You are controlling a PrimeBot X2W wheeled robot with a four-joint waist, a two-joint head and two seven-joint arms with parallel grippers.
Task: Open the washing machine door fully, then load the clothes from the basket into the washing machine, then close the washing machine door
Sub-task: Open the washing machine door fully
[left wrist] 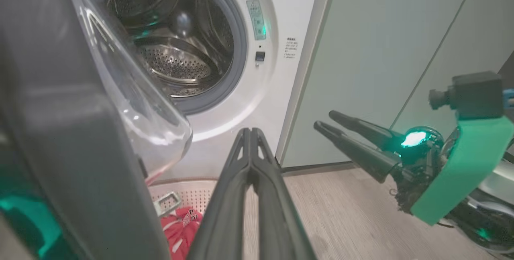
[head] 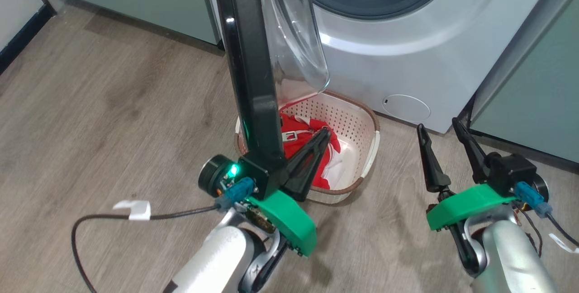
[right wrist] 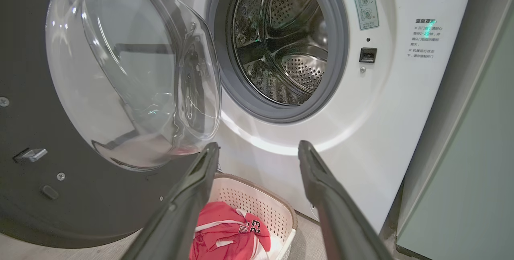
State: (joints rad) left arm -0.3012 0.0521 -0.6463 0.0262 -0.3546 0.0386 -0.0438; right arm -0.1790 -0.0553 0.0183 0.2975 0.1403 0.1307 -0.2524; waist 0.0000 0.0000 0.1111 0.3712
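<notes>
The white washing machine point(head: 407, 53) stands with its steel drum point(right wrist: 281, 47) exposed. Its door point(head: 253, 71), black ring and clear glass bowl point(right wrist: 132, 75), swings out toward me above the basket. The cream basket point(head: 353, 121) sits on the floor before the machine, holding the red clothes point(head: 298, 137) with white trim point(right wrist: 225, 232). My left gripper point(head: 325, 134) is shut, empty, its fingers beside the door's lower edge and over the basket. My right gripper point(head: 438, 125) stands open right of the basket, holding nothing; the left wrist view shows it too point(left wrist: 327, 119).
Pale green cabinets point(head: 533, 103) flank the machine on both sides. A small round white flap point(head: 405, 106) sits low on the machine front. A black cable with a white clip point(head: 133, 209) trails over the wooden floor at lower left.
</notes>
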